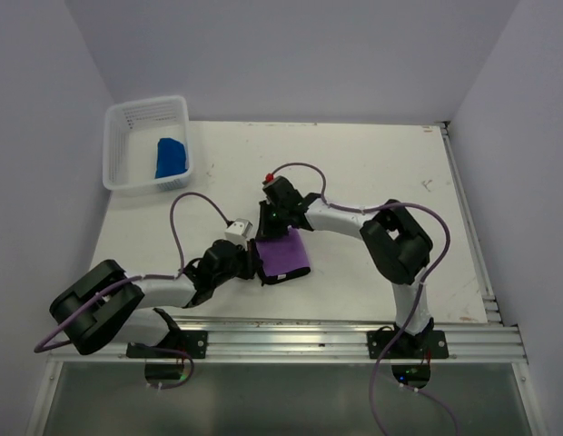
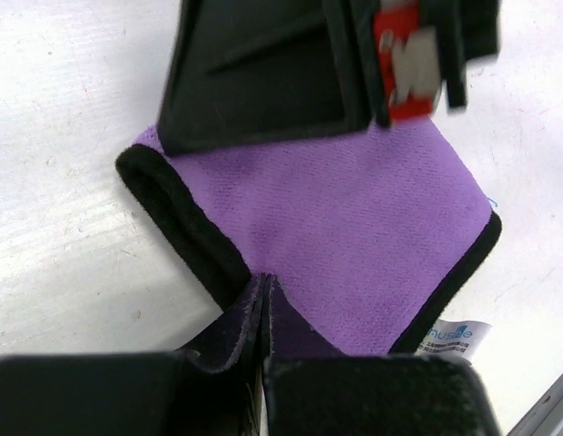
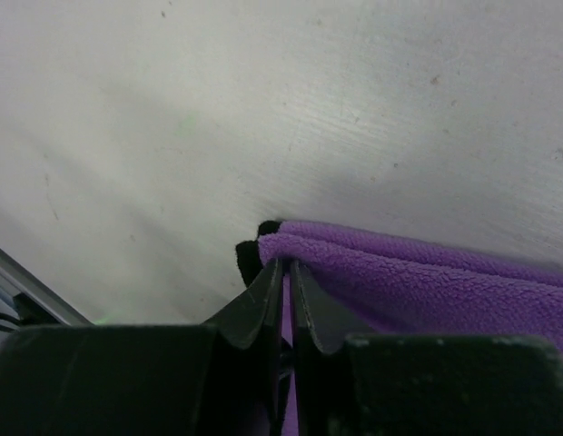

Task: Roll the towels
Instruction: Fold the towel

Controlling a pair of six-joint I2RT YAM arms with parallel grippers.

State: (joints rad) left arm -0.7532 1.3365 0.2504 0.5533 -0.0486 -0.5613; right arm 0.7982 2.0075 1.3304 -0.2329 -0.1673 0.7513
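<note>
Low, L end effector (image 2: 265, 283) + R end effector (image 3: 286, 265) on purple towel (image 2: 354, 218).

We're looking at a scuffed white tabletop (image 1: 381, 163), plain pale walls (image 1: 291, 54) closing it in beyond and to both sides of the right gripper (image 1: 267, 229), an aluminium rail (image 1: 309, 329) on its near side, soft even lighting.

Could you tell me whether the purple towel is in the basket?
No, the purple towel lies on the table; the basket holds a blue towel.
</note>
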